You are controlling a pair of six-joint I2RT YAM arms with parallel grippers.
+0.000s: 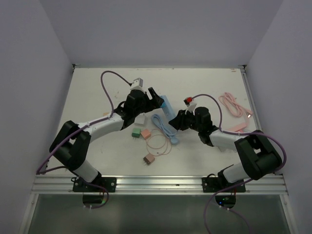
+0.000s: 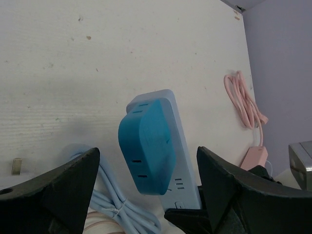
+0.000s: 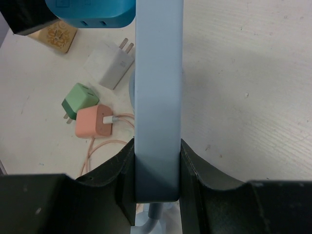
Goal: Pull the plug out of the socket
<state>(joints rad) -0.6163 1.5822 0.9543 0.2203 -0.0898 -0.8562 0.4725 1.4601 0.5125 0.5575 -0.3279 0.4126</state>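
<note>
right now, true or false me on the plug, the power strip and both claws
1. The blue plug sits in the power strip. True.
2. The left claw is clamped on the plug. False: its fingers stand open on either side, clear of it.
3. The right claw is shut on the power strip. True.
4. The green charger is plugged into the strip. False: it lies loose on the table, beside a salmon charger.
</note>
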